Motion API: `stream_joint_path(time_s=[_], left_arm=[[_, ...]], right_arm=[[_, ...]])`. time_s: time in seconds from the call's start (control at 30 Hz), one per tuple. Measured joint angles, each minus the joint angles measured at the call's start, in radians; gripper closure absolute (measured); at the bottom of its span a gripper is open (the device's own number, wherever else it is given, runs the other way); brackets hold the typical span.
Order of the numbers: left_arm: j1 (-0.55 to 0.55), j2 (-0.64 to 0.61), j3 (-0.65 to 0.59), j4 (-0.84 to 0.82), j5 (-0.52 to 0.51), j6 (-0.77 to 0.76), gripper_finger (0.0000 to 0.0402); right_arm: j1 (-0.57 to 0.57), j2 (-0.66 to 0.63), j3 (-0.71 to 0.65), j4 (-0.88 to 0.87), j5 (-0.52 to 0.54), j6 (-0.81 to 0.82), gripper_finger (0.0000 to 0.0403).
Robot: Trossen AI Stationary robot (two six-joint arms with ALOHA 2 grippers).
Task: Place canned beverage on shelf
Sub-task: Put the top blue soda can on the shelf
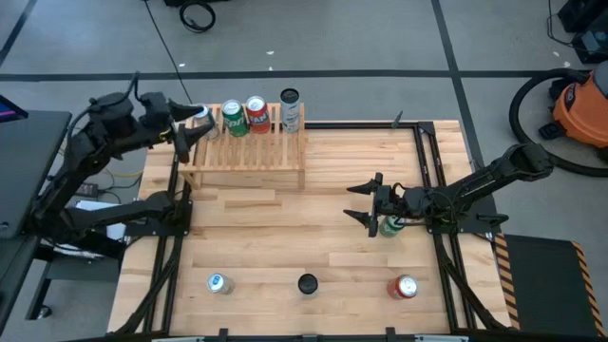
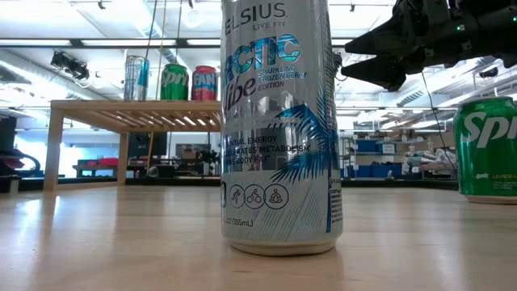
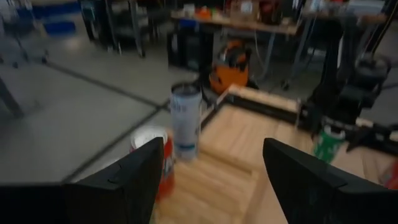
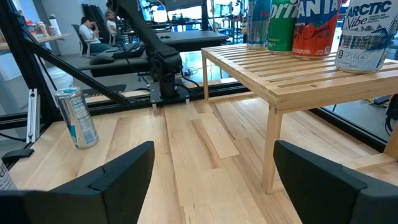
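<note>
Shelf [image 1: 249, 152]: four cans along rear edge. Left tool [image 1: 186, 131]: released, at shelf's left end. Right tool [image 1: 365, 202]: released, above worktop [image 1: 285, 237], beside green can [image 1: 389, 226].

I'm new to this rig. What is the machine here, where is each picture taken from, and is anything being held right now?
It is a robot with two dark arms at a wooden table. One picture looks straight down, one looks level from the tabletop, and the other two come from cameras on each wrist. Four cans stand on the slatted wooden shelf. Four more stand on the table, among them a green can and a silver can right in front of the low camera. The left gripper is open at the shelf's left end. The right gripper is open by the green can. Neither holds anything.
</note>
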Motion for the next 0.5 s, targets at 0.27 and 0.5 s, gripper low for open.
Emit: stream_joint_path(time_s=[0.27,0.5], left_arm=[[0.000,0.106,0.034,-0.084,-0.007,-0.023,0.0125],[0.002,0.179,0.035,-0.083,-0.227,-0.020,0.0134]], right_arm=[[-0.005,0.000,0.000,0.006,0.012,0.000,0.0064],[-0.016,0.000,0.000,0.016,0.000,0.002,0.0064]])
